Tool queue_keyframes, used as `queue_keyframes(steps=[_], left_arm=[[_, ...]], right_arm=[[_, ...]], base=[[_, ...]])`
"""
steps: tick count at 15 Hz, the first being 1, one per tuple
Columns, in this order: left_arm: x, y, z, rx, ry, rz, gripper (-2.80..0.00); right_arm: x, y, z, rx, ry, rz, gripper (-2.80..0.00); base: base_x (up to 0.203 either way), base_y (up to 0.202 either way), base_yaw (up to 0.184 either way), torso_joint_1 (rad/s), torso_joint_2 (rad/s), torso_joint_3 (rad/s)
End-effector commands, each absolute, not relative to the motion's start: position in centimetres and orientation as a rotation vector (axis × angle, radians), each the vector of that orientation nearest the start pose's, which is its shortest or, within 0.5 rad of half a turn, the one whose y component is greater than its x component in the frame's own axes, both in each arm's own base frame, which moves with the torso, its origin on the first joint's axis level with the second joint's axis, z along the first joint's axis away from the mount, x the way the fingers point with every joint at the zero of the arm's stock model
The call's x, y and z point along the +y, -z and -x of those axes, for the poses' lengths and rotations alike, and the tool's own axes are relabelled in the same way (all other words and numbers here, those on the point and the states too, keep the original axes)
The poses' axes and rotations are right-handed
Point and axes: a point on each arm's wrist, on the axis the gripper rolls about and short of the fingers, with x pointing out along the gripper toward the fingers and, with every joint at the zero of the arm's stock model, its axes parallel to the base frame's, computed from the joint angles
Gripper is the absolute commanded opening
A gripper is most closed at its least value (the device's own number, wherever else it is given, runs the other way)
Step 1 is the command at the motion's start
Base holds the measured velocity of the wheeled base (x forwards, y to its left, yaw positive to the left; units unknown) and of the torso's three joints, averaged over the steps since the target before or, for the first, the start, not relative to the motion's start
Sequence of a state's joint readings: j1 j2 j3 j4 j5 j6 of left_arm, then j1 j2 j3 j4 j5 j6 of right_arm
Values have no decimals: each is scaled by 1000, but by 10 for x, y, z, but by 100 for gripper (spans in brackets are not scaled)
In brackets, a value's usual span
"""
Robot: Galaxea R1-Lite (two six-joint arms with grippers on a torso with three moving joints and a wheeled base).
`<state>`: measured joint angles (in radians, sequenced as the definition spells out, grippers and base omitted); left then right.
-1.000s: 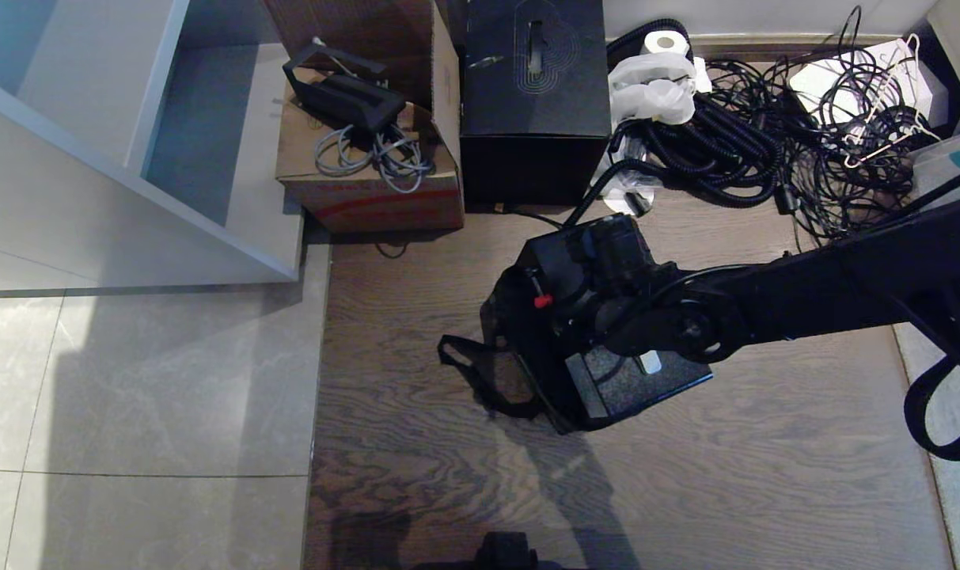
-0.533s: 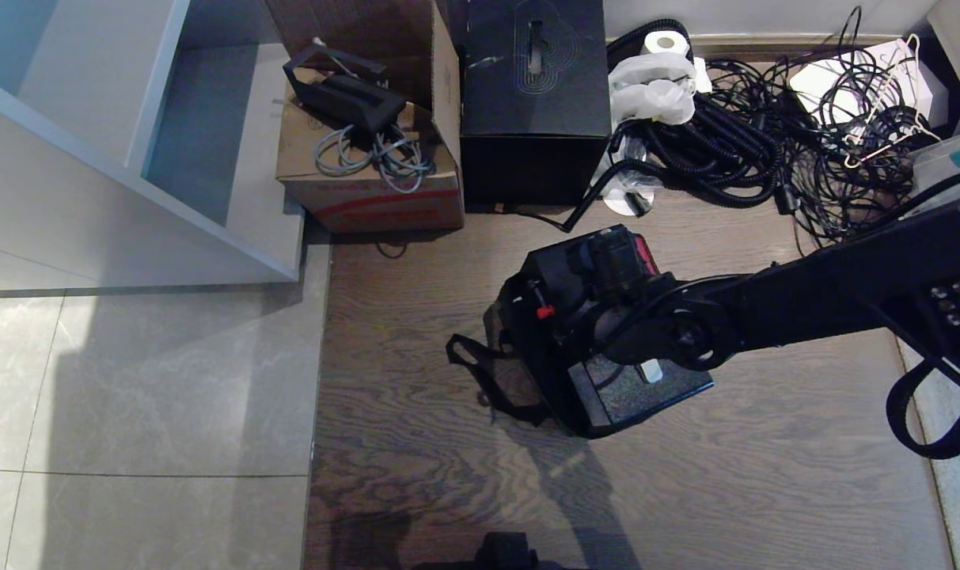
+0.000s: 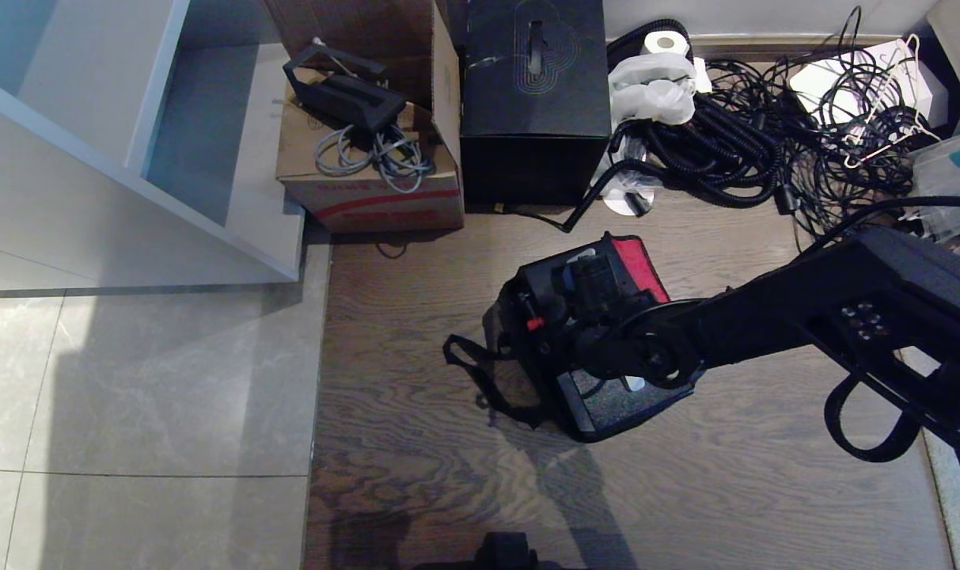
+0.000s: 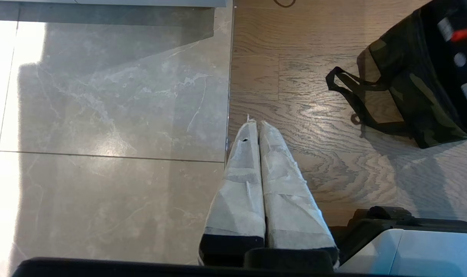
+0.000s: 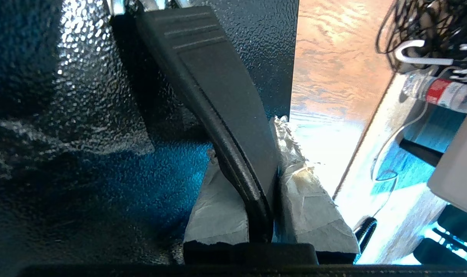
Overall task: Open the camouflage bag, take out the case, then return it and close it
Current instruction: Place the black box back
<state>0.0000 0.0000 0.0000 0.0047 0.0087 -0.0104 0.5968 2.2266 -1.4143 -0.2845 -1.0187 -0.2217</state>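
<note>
Black handle (image 5: 233, 127) of the case (image 3: 626, 396) sits clamped between the right gripper (image 5: 270, 161) jaws; lower it into the camouflage bag (image 3: 543, 317) and let go

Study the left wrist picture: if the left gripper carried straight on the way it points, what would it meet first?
Most likely the bare floor: the left gripper, jaws shut, points at the tile-wood seam. The camouflage bag lies off to one side.

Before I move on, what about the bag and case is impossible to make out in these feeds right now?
- Bag interior: in the head view the right arm covers the camouflage bag; only its red rim shows.
- Case: the right wrist view shows only its textured side and the handle clamped in the right pincer.
- Left wrist view: the frame edge crops the bag; the left pincer hangs apart.
</note>
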Motion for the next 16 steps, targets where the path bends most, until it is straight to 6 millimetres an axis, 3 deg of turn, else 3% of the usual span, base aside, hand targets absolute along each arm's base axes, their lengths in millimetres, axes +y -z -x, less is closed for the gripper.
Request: queue_keyframes(steps=[1,6,7,12,16], left_arm=[[0,-75,23,5,-9,11,-280],[0,-75,23,5,-9,11,-280],[0,-75,23,5,-9,11,-280],[0,-75,23,4,-9,11,-280],[0,-75,23,5,-9,11,-280]], right_arm=[[236,-102,-379,424,373,615,-280],[246,-99,-390,410,360,603,-280],[245,-97,-390,416,358,609,0],[256,-92,-373,426,315,640,0],[241,-121,-350,407,318,606,0]], base=[[0,0,0,0,0,0],[0,0,0,0,0,0],[0,0,0,0,0,0],[0,0,0,0,0,0],[0,0,0,0,0,0]])
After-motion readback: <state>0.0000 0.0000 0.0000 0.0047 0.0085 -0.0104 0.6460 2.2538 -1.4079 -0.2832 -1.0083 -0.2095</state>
